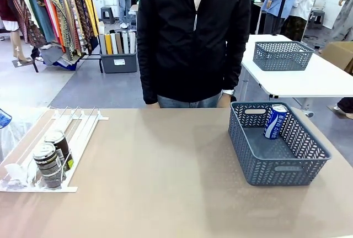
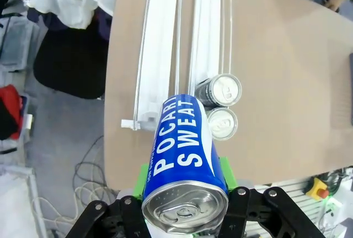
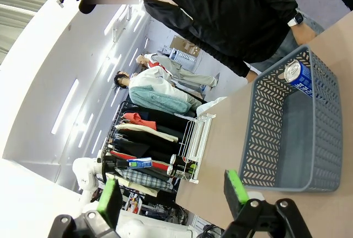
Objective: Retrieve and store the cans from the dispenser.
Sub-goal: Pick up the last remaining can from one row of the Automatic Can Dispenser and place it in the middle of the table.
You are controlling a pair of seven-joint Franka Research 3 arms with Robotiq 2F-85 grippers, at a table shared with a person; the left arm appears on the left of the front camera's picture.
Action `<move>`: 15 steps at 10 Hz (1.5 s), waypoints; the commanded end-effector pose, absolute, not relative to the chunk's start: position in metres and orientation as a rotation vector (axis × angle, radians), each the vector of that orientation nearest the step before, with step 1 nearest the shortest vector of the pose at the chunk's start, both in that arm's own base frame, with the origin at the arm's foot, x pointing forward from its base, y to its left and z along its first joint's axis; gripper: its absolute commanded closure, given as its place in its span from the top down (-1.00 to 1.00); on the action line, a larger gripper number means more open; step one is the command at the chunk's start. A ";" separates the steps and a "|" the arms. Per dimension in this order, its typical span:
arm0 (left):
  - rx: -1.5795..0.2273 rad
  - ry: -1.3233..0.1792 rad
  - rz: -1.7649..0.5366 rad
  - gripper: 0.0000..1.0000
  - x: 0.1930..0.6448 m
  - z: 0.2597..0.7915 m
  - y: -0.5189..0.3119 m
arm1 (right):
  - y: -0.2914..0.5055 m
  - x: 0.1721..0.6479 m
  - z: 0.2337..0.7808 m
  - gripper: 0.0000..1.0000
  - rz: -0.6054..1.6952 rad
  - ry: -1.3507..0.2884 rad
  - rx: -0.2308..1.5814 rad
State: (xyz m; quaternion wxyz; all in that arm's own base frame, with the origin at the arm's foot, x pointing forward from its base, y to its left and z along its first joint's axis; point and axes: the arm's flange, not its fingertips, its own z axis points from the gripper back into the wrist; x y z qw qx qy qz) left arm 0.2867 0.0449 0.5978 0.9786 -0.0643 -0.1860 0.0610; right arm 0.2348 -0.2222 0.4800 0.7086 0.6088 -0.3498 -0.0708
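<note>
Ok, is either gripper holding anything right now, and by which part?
The left gripper holds a blue can, its fingers clamping the can's sides near the lid end. The right gripper is open and holds nothing.

Looks like a robot test area set up inside a garment studio or showroom. Crowded at the far left with patterned shirts and dresses on a clothes rack (image 1: 55, 11). Furnished with a tan worktable (image 1: 165, 177) carrying a white dispenser (image 1: 83, 122) and a woven basket (image 1: 276, 166). Backed by a white side table (image 1: 325, 83) and a grey storage bin (image 1: 118, 61) on bare floor.
</note>
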 end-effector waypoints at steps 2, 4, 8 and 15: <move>-0.132 -0.324 0.117 -1.00 0.314 0.598 0.019 | -0.222 0.238 0.484 1.00 -0.154 -0.803 1.367; -0.150 -0.352 -0.073 -1.00 0.384 0.598 -0.065 | -0.222 0.238 0.484 1.00 -0.154 -0.803 1.367; -0.107 -0.208 -0.454 -1.00 0.493 0.520 -0.290 | -0.222 0.238 0.484 1.00 -0.154 -0.803 1.367; -0.054 0.019 -0.552 -1.00 0.515 0.426 -0.395 | -0.222 0.238 0.484 1.00 -0.154 -0.803 1.367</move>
